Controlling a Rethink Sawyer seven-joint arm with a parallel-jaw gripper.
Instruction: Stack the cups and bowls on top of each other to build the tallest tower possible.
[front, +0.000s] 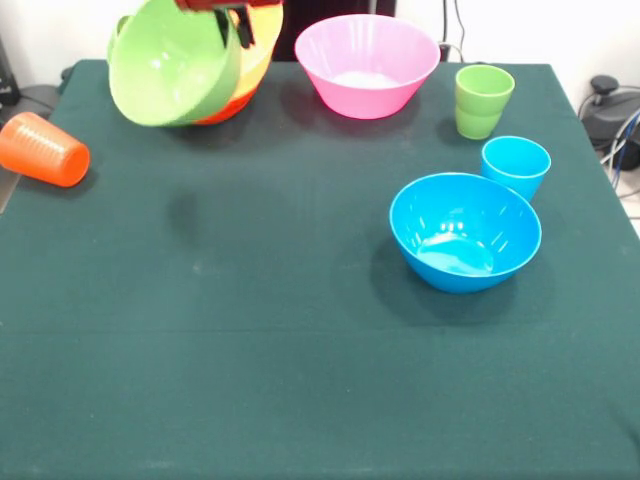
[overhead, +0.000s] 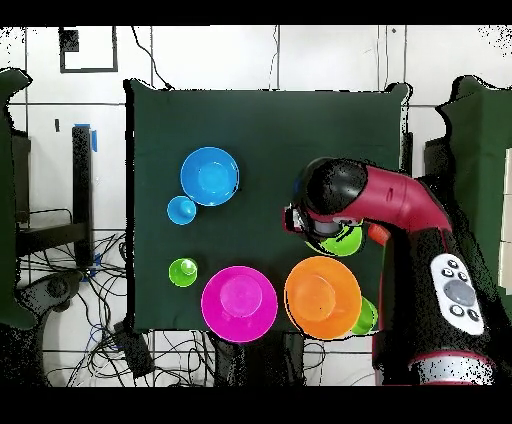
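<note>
My gripper (front: 238, 22) comes down at the top edge and is shut on the rim of the lime green bowl (front: 172, 66), which hangs tilted above the table with its opening facing forward. Right behind it stands the large orange bowl (front: 257, 62) with a red-orange one (front: 226, 110) beneath. The pink bowl (front: 367, 64) sits at the back centre. A green cup (front: 483, 99) and a light blue cup (front: 516, 164) stand upright at the right, beside the blue bowl (front: 465, 231). The orange cup (front: 43, 149) lies on its side at the left edge. In the overhead view the arm (overhead: 400, 205) covers most of the lime green bowl (overhead: 343, 242).
The dark green cloth (front: 250, 350) covers the table. A small green rim (overhead: 366, 316) shows past the orange bowl (overhead: 322, 296) near the table's edge. Cables lie beyond the table's corners.
</note>
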